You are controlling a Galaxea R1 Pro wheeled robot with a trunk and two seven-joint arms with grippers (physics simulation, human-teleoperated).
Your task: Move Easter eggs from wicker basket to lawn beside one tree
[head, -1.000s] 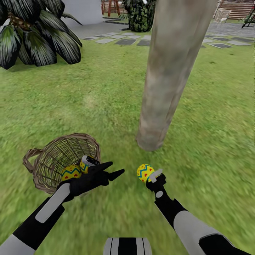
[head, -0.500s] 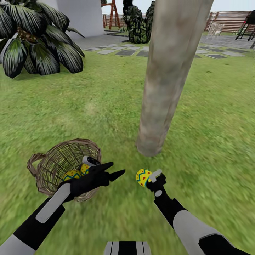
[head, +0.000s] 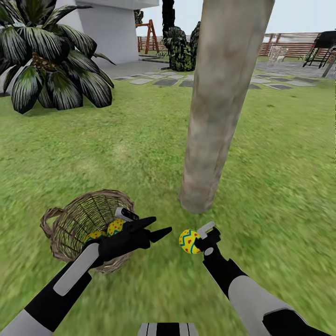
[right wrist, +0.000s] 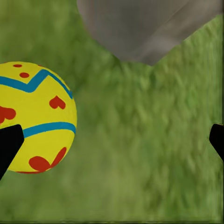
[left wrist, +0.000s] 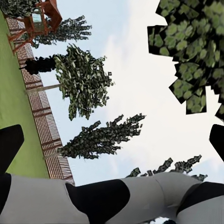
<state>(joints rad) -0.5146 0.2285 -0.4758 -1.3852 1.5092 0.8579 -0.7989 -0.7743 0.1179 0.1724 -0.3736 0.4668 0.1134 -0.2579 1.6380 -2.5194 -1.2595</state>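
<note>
We have one Easter egg [head: 189, 241] lying on the lawn [head: 140, 140] a little in front of the tree trunk [head: 219, 107], and our right gripper [head: 201, 237] sits just beside it; in the right wrist view that egg [right wrist: 35, 116] lies against one dark fingertip, off-centre, with the fingers spread wide, so we judge it released. Two more eggs [head: 109, 229] sit in the wicker basket [head: 86, 224], which stands upright. Our left gripper [head: 156, 226] hovers above the basket's rim with its fingers parted and nothing between them, pointing skyward in the left wrist view. The risk we see: pulling the right arm back could nudge the loose egg and roll it away from the trunk. On the left, a careless reach could push the upright basket and spill its eggs away from the tree.
</note>
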